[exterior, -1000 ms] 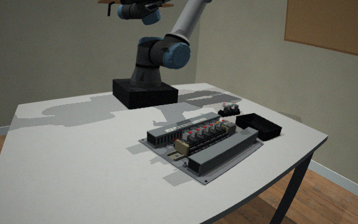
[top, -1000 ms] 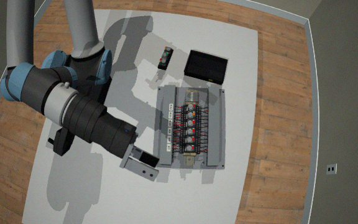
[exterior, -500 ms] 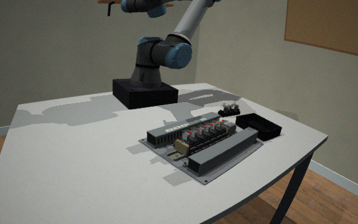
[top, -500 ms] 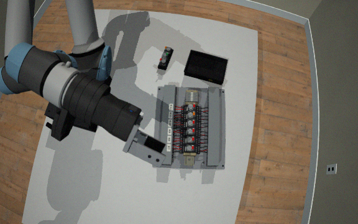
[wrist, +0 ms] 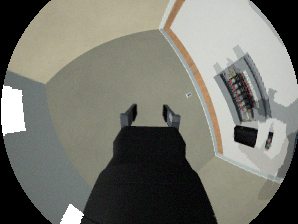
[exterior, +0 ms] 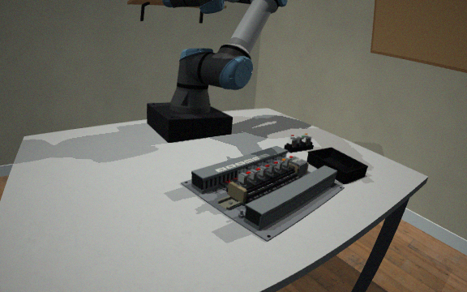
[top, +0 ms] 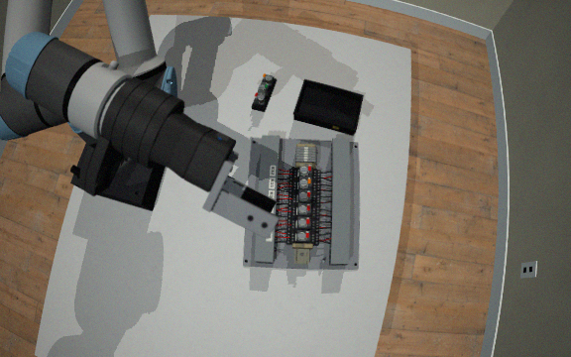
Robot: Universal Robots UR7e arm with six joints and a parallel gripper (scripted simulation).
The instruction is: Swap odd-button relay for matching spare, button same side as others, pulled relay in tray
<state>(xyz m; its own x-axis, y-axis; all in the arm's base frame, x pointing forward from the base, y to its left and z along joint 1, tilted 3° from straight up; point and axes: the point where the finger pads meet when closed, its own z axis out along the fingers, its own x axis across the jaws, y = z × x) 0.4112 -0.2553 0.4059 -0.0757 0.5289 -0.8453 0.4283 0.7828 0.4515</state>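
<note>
The row of several relays sits in sockets on the grey panel (top: 287,265) (exterior: 258,235). The relay with an orange button (top: 305,182) (exterior: 284,160) is second from the tray end; the others' buttons are red, all on the right side in the top view. The black holder (top: 258,107) (exterior: 291,148) carries three relays with orange, green and red buttons; the red-button spare (top: 261,95) (exterior: 293,140) is at the end nearer the panel. The black tray (top: 315,122) (exterior: 353,175) (wrist: 245,136) looks empty. My gripper (top: 275,214) (wrist: 149,109) is open and empty, high up, tilted sideways, away from the relays.
Two raised grey ducts (top: 346,198) (exterior: 294,196) flank the relay row, with red and black wires between. A beige end stop (top: 300,247) (exterior: 237,191) closes the row's end away from the tray. The tray stands beside the holder, beyond the panel's other end.
</note>
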